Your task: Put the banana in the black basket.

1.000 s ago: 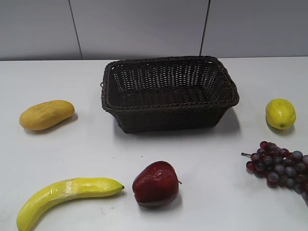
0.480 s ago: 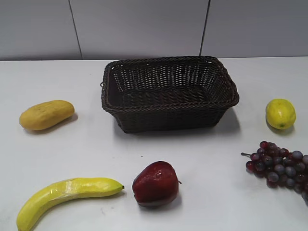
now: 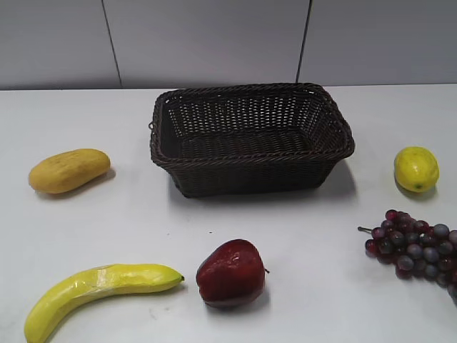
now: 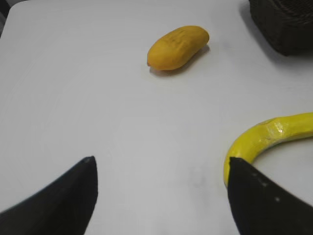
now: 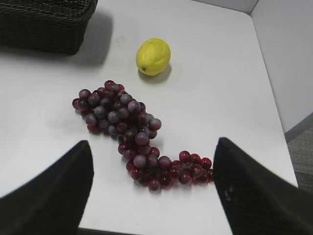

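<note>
The banana (image 3: pixel 96 288) lies on the white table at the front left, curved, with a pale patch mid-length. It also shows in the left wrist view (image 4: pixel 269 138), its near end by my right fingertip. The black basket (image 3: pixel 251 161) stands at the table's middle back, with nothing visible inside; its corner shows in the left wrist view (image 4: pixel 286 24) and the right wrist view (image 5: pixel 46 24). My left gripper (image 4: pixel 161 169) is open above bare table, left of the banana. My right gripper (image 5: pixel 152 147) is open above the grapes. Neither gripper shows in the exterior view.
A yellow-orange oval fruit (image 3: pixel 69 170) lies at the left, a red apple (image 3: pixel 230 274) at the front middle right of the banana, a lemon (image 3: pixel 416 168) at the right, and dark red grapes (image 3: pixel 414 246) at the front right. The table's right edge (image 5: pixel 274 98) is near the grapes.
</note>
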Tool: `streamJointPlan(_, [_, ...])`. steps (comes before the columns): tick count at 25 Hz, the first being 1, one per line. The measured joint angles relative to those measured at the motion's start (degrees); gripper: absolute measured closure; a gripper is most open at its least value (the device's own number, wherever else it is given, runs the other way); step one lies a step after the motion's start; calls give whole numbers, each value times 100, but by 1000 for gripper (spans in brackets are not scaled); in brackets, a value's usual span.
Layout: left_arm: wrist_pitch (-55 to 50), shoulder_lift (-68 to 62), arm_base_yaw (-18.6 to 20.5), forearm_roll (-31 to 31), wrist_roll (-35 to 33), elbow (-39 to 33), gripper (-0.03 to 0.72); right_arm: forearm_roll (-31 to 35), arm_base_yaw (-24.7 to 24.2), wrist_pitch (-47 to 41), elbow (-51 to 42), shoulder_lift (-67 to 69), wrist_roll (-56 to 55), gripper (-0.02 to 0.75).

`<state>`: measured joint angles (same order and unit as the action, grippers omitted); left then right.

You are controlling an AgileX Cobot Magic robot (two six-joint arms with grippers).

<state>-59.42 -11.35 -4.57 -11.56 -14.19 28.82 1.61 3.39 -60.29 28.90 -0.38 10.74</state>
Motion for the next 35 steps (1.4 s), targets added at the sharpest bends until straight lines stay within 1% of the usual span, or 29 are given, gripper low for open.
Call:
streamJointPlan(5, [63,-467,-715,-1,-252,30,95,0,0,6,0,0,0,159])
streamJointPlan(8, [106,-929,-1062,49,-393,30,97,0,0,6,0,0,0,159])
streamJointPlan(12, [332,-1708,-1465,72,-726,143,99,0,0,6,0,0,0,159])
streamJointPlan(20, [964,-3660,-2297,198,-1632,558,99,0,0,6,0,0,0,159])
streamJointPlan(22, [1066,-4226,-2459,259,-1782,661,99,0,0,6,0,0,0,159])
streamJointPlan(26, [1476,-5235,-2764,412,-1869,865,99,0,0,6,0,0,0,159])
streamJointPlan(30, [1824,-6293,-3002,614,-1947,909,99,0,0,6,0,0,0,159])
streamJointPlan(35, [2290,-7409,-3108,734,-1967,922,99,0,0,6,0,0,0,159])
